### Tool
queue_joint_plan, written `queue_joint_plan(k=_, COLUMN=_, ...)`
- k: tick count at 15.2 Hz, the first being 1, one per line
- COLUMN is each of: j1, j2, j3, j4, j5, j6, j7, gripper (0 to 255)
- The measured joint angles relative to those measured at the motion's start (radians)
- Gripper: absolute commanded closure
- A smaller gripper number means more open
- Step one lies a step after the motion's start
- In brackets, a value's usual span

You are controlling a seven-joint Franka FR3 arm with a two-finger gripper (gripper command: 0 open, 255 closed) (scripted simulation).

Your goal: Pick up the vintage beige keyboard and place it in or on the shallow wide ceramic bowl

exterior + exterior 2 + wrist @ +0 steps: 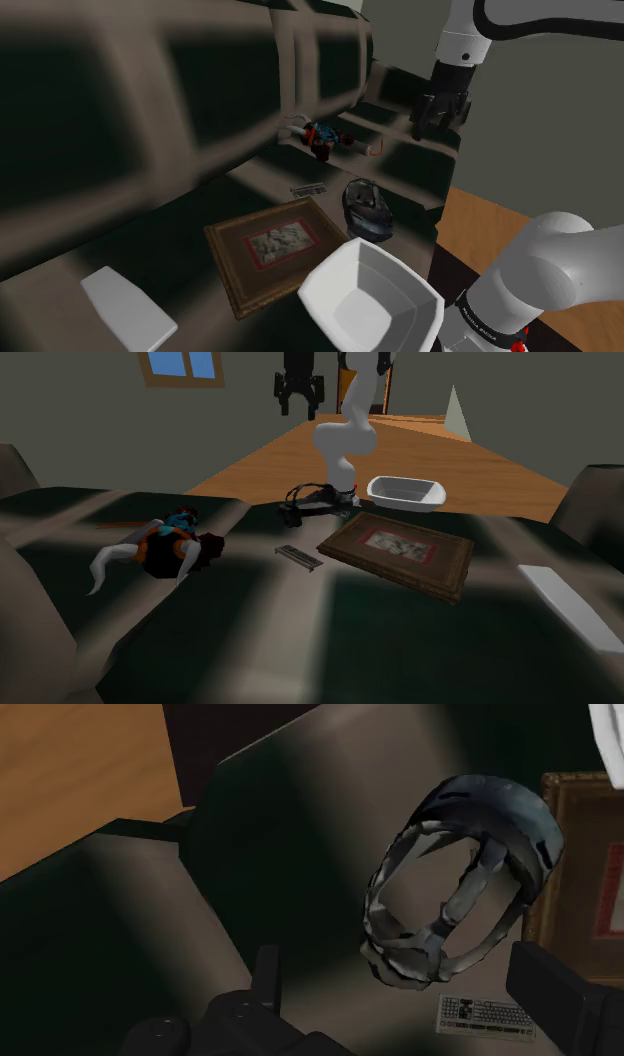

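The fingers are spread wide and clasp nothing, raised well above the sofa. The keyboard is seen as a small, flat, pale slab with rows of grey keys. It lies untouched far beneath the fingers, near the seat's middle, beside a dark ring and a framed picture. A white bowl sits at the seat's edge nearest the arm.

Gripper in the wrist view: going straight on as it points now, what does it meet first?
Probably the bare sofa seat ahead of the open gripper; the grey ring-shaped object and the keyboard lie off the line. Depth is unclear.
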Motion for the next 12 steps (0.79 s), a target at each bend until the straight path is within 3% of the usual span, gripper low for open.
queue_joint_plan(k=3, j1=0.015, j2=0.03, j3=-0.021, j4=-0.008, j5=-0.008, j6=0.041, j7=-0.055, gripper=0)
queue_joint_plan(k=12, j1=0.13, j2=0.279, j3=-0.146, j4=-0.022, j5=-0.016, j6=0.325, j7=-0.461, gripper=0)
